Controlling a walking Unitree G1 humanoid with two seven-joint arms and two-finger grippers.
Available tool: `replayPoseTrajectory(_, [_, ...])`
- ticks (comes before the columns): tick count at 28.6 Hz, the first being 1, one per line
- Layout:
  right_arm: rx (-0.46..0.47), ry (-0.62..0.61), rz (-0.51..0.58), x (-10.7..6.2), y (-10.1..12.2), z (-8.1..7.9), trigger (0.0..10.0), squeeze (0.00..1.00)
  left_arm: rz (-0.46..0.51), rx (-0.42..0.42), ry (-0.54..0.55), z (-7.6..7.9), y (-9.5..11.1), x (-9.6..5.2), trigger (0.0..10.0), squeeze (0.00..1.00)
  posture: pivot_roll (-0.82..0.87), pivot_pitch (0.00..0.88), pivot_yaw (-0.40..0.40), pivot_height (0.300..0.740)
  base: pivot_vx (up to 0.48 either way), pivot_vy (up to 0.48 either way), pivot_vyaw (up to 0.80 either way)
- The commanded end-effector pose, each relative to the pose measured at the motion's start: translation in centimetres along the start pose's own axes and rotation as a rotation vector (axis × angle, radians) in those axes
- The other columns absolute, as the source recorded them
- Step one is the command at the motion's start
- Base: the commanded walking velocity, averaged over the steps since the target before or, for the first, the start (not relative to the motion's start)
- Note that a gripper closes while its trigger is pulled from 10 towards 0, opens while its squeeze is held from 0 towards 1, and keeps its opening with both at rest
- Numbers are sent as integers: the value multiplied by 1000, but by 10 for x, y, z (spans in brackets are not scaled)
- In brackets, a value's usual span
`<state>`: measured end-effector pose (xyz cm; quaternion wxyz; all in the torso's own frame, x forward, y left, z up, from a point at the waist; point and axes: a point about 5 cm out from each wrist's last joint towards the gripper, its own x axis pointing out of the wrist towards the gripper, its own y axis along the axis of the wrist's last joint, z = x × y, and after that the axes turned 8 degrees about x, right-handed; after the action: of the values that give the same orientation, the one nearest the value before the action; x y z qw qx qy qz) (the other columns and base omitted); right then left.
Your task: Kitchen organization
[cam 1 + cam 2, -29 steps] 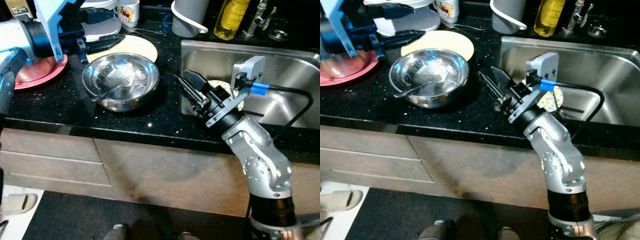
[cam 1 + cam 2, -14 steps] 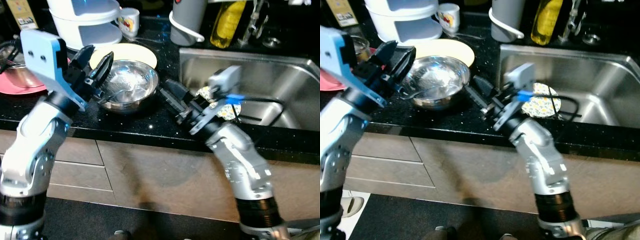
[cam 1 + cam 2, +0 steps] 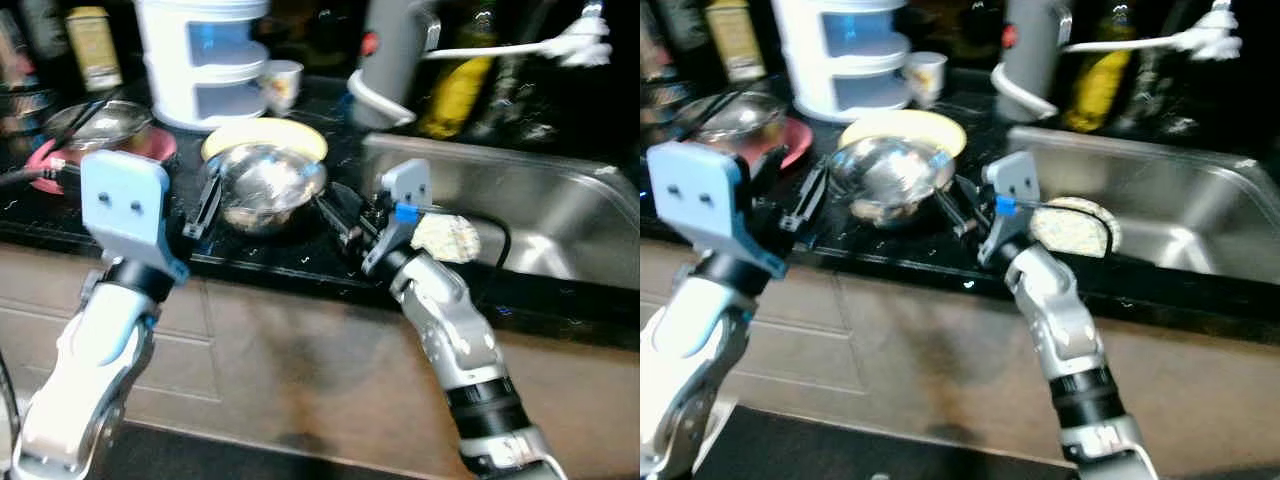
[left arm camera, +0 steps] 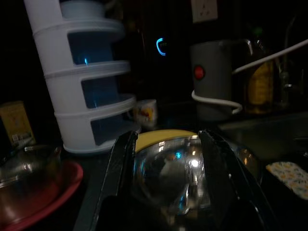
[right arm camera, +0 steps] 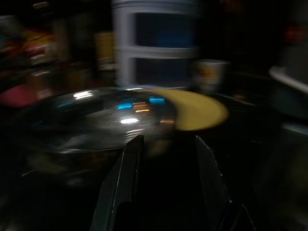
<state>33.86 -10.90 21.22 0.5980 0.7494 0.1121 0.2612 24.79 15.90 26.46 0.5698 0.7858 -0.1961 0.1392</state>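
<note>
Steel bowl [image 3: 268, 186]: we found it upright on the black counter [image 3: 290, 255], mouth up, just in front of the yellow plate [image 3: 262, 137]. It is round, with no long axis; its contents were too blurred for us to tell.
Left gripper [image 3: 207, 203]: level with the bowl's left side, fingers parted and holding nothing. In the left wrist view its two fingers [image 4: 118, 166] framed the bowl.
Right gripper [image 3: 340, 213]: just right of the bowl, fingers spread and empty — pointing at it.
Wrist views: we saw more here — a white tiered container [image 4: 86, 77], a mug [image 4: 145, 112] and a grey kettle [image 4: 217, 79] behind the bowl.
Head views: we noted a patterned dish [image 3: 446, 236] in the steel sink [image 3: 545, 200], and a pink plate [image 3: 150, 145] at far left.
Room: dim kitchen; wood-fronted drawers [image 3: 240, 330] below the counter.
</note>
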Motion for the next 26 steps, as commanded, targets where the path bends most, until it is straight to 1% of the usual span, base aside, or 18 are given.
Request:
replayPoseTrajectory(1, [36,-30,19,2,1,5,10000,0,-22,19,7,1,-6,-2,10000,0,166,50,-61,740,0,0,0])
replayPoseTrajectory(3, [55,-38,41,1,5,9,10000,0,-34,21,10,3,-7,-1,10000,0,159,48,-56,740,0,0,0])
replayPoseTrajectory(4, [61,-49,51,0,7,12,10000,0,-27,7,15,3,-6,1,10000,0,154,45,-53,740,0,0,0])
replayPoseTrajectory(6, [53,-71,60,-2,9,18,10000,0,-50,-2,-8,7,-9,4,10000,0,147,41,-49,740,0,0,0])
replayPoseTrajectory(8, [40,-84,67,-4,9,22,10000,0,-57,-30,-9,9,-11,5,10000,0,140,39,-47,740,480,0,0])
replayPoseTrajectory(10, [35,-92,70,-5,10,24,10000,0,-44,-92,3,10,-12,5,10000,0,134,39,-45,740,480,0,0])
replayPoseTrajectory(12, [34,-97,71,-6,10,25,10000,0,-36,-110,2,11,-11,6,10000,0,129,37,-43,740,480,0,0])
replayPoseTrajectory(17, [37,-120,67,-9,9,31,10000,0,-36,-67,9,14,-12,9,10000,0,122,35,-44,740,0,0,0])
replayPoseTrajectory(20, [43,-127,73,-10,10,34,10000,0,-39,-62,11,15,-12,9,10000,0,120,35,-47,740,0,0,0])
replayPoseTrajectory(23, [88,-132,102,-10,14,37,10000,0,-36,-39,0,17,-13,10,10000,0,119,35,-49,740,0,0,0])
replayPoseTrajectory(24, [88,-132,102,-10,14,37,10000,0,-36,-39,0,17,-13,10,10000,0,119,35,-49,740,0,0,0])
replayPoseTrajectory(26, [128,-120,122,-11,16,37,10000,0,-31,-22,-12,21,-13,10,10000,0,119,33,-51,740,0,0,0])
